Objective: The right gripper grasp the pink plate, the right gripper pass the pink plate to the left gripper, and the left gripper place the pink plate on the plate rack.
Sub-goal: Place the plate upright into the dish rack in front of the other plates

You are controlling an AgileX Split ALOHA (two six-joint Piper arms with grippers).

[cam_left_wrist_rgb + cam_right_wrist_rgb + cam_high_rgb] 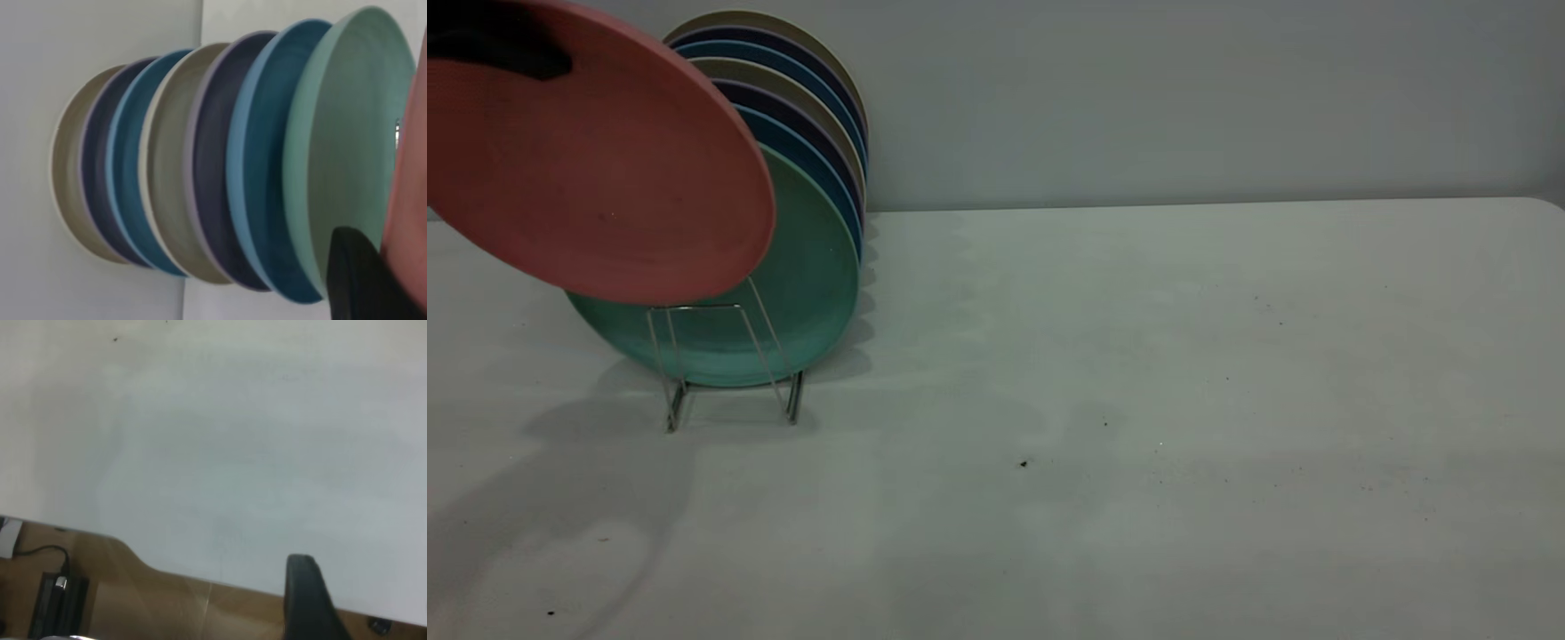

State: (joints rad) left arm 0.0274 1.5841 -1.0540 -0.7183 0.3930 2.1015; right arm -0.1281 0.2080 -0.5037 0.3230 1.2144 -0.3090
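The pink plate [596, 169] hangs tilted at the upper left of the exterior view. Its lower rim is just above the front loop of the plate rack [734, 356] and in front of the teal-green plate [809, 293]. My left gripper [498, 49] is shut on the pink plate's upper rim. In the left wrist view one of its fingers [360, 280] lies against the pink plate [410, 200]. My right gripper [373, 607] is out of the exterior view; it is open and empty above the table's edge, with one finger [307, 600] showing.
The rack holds several upright plates behind the teal-green one [347, 147]: blue, dark purple and beige [783, 80]. The white table [1138, 400] stretches to the right of the rack. A wall stands behind. Brown floor and a black box [60, 600] lie beyond the table edge.
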